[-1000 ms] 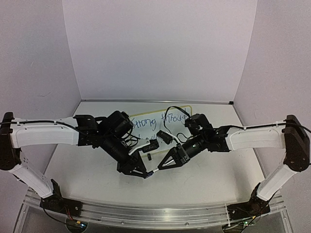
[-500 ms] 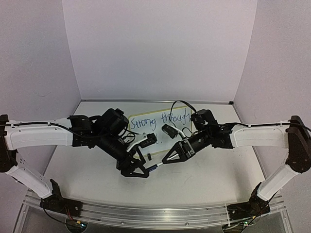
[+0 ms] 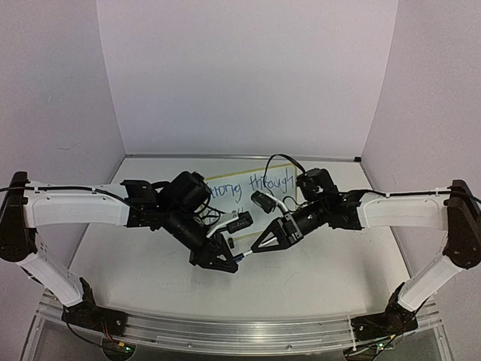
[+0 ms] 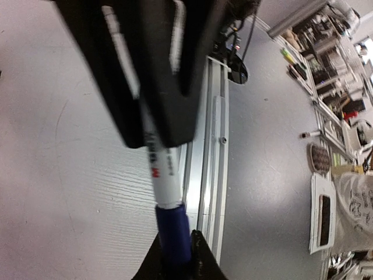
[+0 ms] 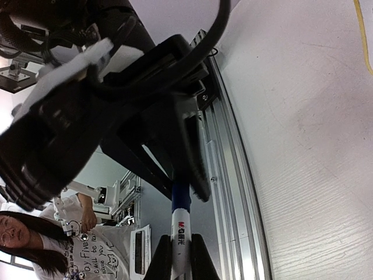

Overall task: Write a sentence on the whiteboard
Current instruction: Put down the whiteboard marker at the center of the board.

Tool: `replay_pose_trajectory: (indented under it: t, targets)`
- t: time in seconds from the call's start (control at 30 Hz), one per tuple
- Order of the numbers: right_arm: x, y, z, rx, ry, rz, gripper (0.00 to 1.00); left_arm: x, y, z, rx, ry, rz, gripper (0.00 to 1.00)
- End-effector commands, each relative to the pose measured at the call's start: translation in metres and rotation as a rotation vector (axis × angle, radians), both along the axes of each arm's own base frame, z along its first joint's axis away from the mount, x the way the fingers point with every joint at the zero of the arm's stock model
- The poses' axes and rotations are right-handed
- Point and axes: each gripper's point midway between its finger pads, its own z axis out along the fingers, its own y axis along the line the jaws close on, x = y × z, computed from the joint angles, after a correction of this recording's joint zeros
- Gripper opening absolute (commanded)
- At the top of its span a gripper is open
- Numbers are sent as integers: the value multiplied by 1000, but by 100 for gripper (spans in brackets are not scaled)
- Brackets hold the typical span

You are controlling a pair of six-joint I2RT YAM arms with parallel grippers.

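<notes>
1. Since half a second before, the left arm's wrist has been carried rightward and slightly up the top view, so that the start of the blue writing is now covered by it. The right arm is seen almost where it was.
2. Just below the centre of the top view, the left gripper (image 3: pixel 231 262) and the right gripper (image 3: pixel 254 249) are brought tip to tip, with a marker (image 3: pixel 242 256) bridged between them.
3. At the bottom centre of the left wrist view, the blue cap (image 4: pixel 173 230) is seen pinched between the left fingers (image 4: pixel 201 259), which are closed against its sides.
4. The right gripper's jaws are clamped on the marker's white barrel, shown at the bottom centre of the right wrist view. From there the blue end is seen running up into the black fingers of the left gripper.
5. The whiteboard (image 3: pixel 242 199) is laid flat on the table (image 3: pixel 323 278) at the centre of the top view, just above the two grippers. It is partly covered by both wrists.
6. Blue handwriting is shown across the board's upper part, and its yellow frame is visible along the top and right edges.
7. The marker is held below the board in the top view; whether the table is touched by it cannot be told.
</notes>
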Motion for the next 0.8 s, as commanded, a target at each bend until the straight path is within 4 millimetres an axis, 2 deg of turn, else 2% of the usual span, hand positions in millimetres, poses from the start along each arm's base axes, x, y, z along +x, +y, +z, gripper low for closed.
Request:
replay_pose_trajectory:
  t: [0.0,0.2,0.47,0.77]
  targets:
    - [-11,2,10,45,-23,48,0,1,-13,24,-84,-7,-34,2]
    - [-16,6,4,37,-21,69,0,-5,-17,31,-119,16,-71,0]
    - [-32,21,-1,34,-21,130,0,-3,-27,61,-234,-16,-82,0]
    - [-44,31,9,69,-32,162,0,7,-37,90,-354,-78,-38,0]
